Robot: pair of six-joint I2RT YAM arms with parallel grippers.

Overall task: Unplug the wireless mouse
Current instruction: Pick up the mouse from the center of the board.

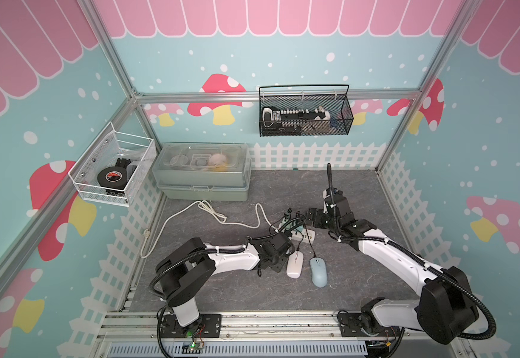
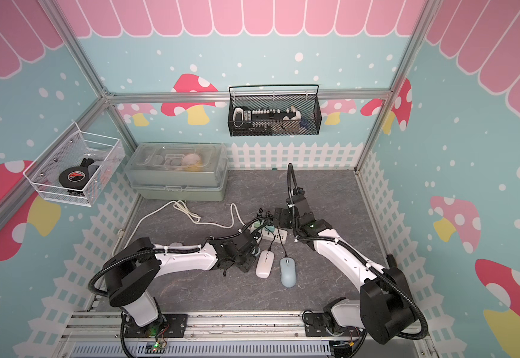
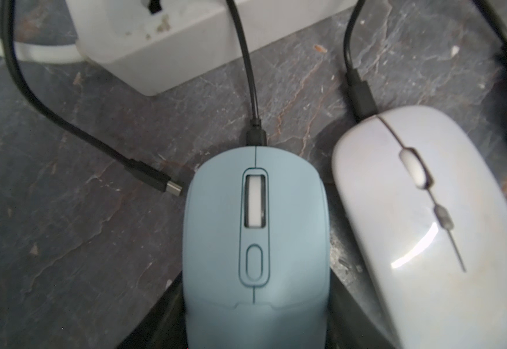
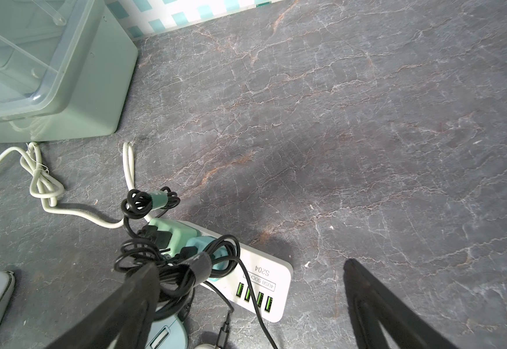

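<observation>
Right end effector [image 4: 247, 266] spread wide; white power strip [image 4: 279, 272], bundled black cables [image 4: 143, 256]

With the power strip [image 1: 306, 238] as dial centre in both top views, bare bench [image 1: 376, 192] is lying open around 12 o'clock, while the storage box [image 1: 203, 173] is walling off 10 o'clock and the white cord [image 1: 190, 214] is looping across 9 to 10. At 6 o'clock the white mouse [image 1: 294, 266] and blue mouse [image 1: 318, 272] are leaving only a narrow lane between them, and black cables [image 4: 173, 278] are crowding the strip's top.
</observation>
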